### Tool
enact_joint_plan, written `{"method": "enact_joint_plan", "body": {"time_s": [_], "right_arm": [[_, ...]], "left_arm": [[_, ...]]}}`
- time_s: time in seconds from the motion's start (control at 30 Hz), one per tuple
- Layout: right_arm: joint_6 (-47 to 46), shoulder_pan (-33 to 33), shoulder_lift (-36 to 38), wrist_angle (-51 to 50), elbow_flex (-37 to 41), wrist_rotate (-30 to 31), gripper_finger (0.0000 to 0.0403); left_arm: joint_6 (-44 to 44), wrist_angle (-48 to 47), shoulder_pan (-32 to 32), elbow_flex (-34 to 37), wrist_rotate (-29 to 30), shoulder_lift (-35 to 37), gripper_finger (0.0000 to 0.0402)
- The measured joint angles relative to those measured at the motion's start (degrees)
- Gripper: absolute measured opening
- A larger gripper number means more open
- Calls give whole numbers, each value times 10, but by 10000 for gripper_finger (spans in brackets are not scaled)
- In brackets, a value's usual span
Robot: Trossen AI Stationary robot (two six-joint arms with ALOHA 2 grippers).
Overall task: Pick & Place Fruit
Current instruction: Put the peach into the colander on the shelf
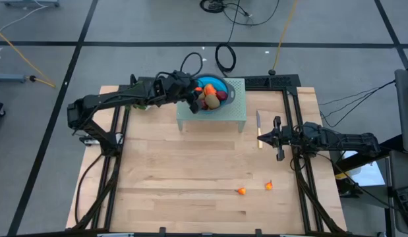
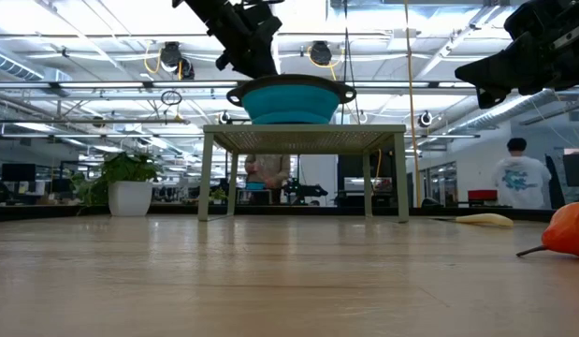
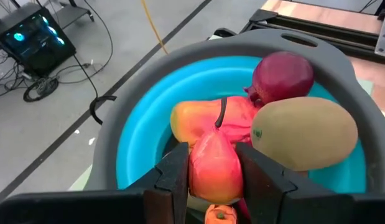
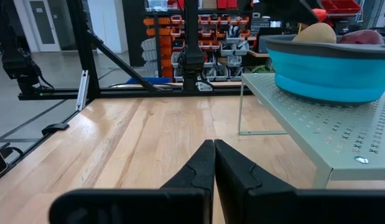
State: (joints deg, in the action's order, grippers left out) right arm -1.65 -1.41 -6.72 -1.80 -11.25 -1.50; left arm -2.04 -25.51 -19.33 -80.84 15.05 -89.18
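Note:
A blue bowl with a grey rim (image 1: 221, 80) stands on a pale green perforated stand (image 1: 235, 116) at the table's far side. It holds a brown kiwi-like oval (image 3: 304, 132), a dark red round piece (image 3: 282, 74) and a yellow-orange piece (image 3: 195, 119). My left gripper (image 3: 212, 150) reaches into the bowl from the left and is shut on an orange-red piece (image 3: 215, 165). Two tiny orange-red pieces (image 1: 241, 191) (image 1: 269, 185) lie on the table near its near edge. My right gripper (image 4: 214, 146) is shut and hovers over the table's right side, beside the knife (image 1: 258, 124). My left gripper pinches the orange-red piece between its two fingers (image 3: 173, 177), one finger on each side of its bulging body (image 3: 208, 180). The fingers slant down into the bowl from the table's left. The piece lies among the other fruit in the bowl; whether it is lifted off them I cannot tell.
The stand's legs (image 2: 207, 178) leave open room under it. The slim yellow-handled knife (image 2: 485, 220) lies right of the stand. Black frame rails (image 1: 302, 178) run along the table's left and right sides. There is bare wood (image 1: 190, 164) in the table's middle. People (image 2: 518, 178) are in the room beyond.

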Motion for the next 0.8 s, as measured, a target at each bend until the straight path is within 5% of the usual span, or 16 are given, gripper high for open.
{"method": "enact_joint_plan", "body": {"time_s": [0.8], "right_arm": [[-1,0,0,-2,0,0,4]], "left_arm": [[-1,-27,1,0,-2,-22,120]]}}
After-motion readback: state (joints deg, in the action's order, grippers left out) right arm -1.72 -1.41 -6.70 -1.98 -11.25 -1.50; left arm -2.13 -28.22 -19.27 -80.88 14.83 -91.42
